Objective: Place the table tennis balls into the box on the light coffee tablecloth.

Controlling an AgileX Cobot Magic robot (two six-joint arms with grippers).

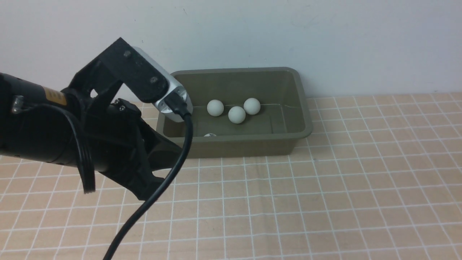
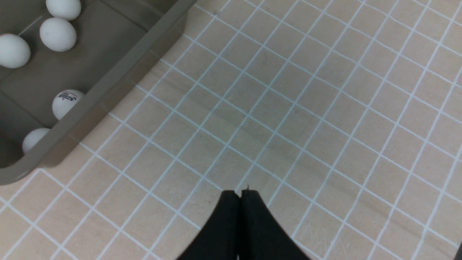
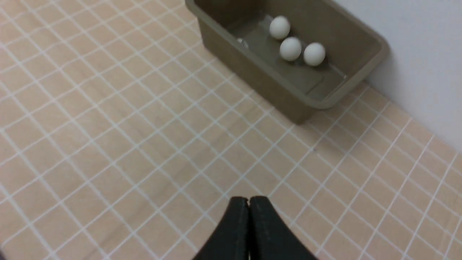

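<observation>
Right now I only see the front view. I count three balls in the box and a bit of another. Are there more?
Observer: Yes. The left wrist view shows five balls in the box. Two lie against its near wall.
Operator: Is the left gripper holding anything? I can't tell from here.
Observer: No. The left gripper is shut on nothing, above bare cloth.
Operator: And the right one? It's not in my picture.
Observer: The right gripper is shut and empty too. It is above the cloth, apart from the box.
</observation>
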